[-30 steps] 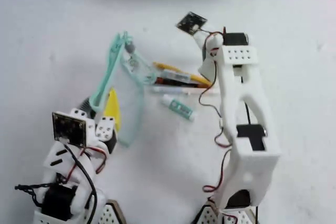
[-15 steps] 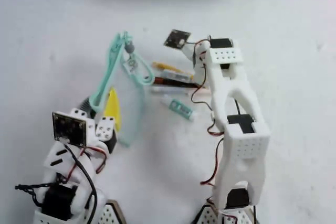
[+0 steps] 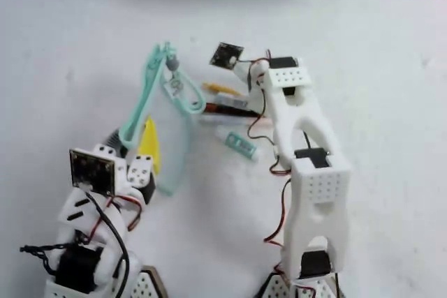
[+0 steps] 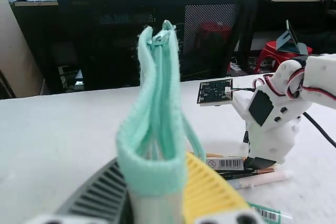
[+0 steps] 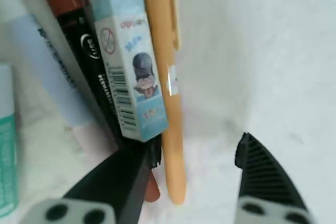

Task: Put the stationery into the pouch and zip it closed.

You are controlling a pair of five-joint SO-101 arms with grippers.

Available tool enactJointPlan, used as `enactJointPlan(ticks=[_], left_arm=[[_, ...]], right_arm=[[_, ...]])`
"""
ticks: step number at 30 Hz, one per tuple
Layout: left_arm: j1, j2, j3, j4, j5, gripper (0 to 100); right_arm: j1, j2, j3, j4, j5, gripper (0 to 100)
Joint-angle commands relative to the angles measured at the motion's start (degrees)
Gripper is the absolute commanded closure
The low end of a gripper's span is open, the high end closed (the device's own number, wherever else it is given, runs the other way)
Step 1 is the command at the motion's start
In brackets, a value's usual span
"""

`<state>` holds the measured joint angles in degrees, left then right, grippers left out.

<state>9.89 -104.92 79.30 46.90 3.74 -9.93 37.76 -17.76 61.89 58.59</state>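
Observation:
The translucent teal pouch (image 3: 164, 113) lies left of centre on the table, and my left gripper (image 3: 131, 141) is shut on its near edge. In the left wrist view that edge of the pouch (image 4: 157, 129) stands upright between the grey and yellow fingers (image 4: 210, 192). The stationery lies in a pile beside the pouch: an orange pen (image 5: 163, 87), a boxed eraser (image 5: 128, 66), a black pen (image 5: 97, 77) and a pale pen (image 5: 47, 66). A teal-labelled stick (image 3: 241, 144) lies slightly apart. My right gripper (image 5: 194, 177) hangs open over the pile, the orange pen's end between its fingers.
The right arm's body (image 3: 311, 165) stretches from the table's near edge to the pile. A black mesh chair (image 4: 157, 30) stands beyond the far table edge. Bare white table (image 3: 377, 68) lies to the right and at the far left.
The right arm has swung left and drawn in, bringing its gripper over the pens. The left arm and pouch have not moved.

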Motion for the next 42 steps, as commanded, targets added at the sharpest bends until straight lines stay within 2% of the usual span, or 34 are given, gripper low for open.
enactJointPlan(ticks=[1,8,10,13,15,18,21,24,29,32,37,42], left_arm=[[-0.1,0.5,1.7,-0.3,-0.6,98],[-0.1,0.5,1.7,-0.3,-0.6,98],[-0.1,0.5,1.7,-0.3,-0.6,98],[0.0,0.5,1.7,-0.3,-0.6,98],[0.5,0.5,1.5,-0.3,-0.7,98],[3.3,0.5,1.3,0.1,-1.1,98],[7.7,0.5,1.3,0.1,-5.3,98],[10.6,0.5,0.9,0.2,-8.5,98],[10.6,0.5,-4.0,4.7,-7.5,98],[10.6,0.5,-6.9,7.8,-7.5,98],[10.6,0.5,-8.2,8.7,-7.9,98],[10.6,0.5,-10.3,10.7,-7.9,98]], right_arm=[[-0.8,-0.4,-1.5,-1.0,0.4,79.9],[-1.6,4.6,-4.4,-0.9,0.4,80.9],[-1.5,7.0,-6.5,0.3,0.4,86.0],[-0.7,10.0,-11.9,4.4,0.5,99.4],[0.6,11.2,-15.7,8.0,0.5,96.2],[2.9,11.5,-22.3,13.3,0.1,98.1],[5.8,10.8,-30.7,19.9,-0.5,98.1],[7.9,9.4,-39.5,26.1,-5.4,98.1],[8.9,6.8,-53.6,36.8,-10.3,98.1],[10.0,4.1,-57.9,37.0,-16.6,98.1],[10.7,-5.3,-56.6,37.1,-27.0,98.1],[8.4,-20.9,-45.2,37.1,-32.4,98.1]])
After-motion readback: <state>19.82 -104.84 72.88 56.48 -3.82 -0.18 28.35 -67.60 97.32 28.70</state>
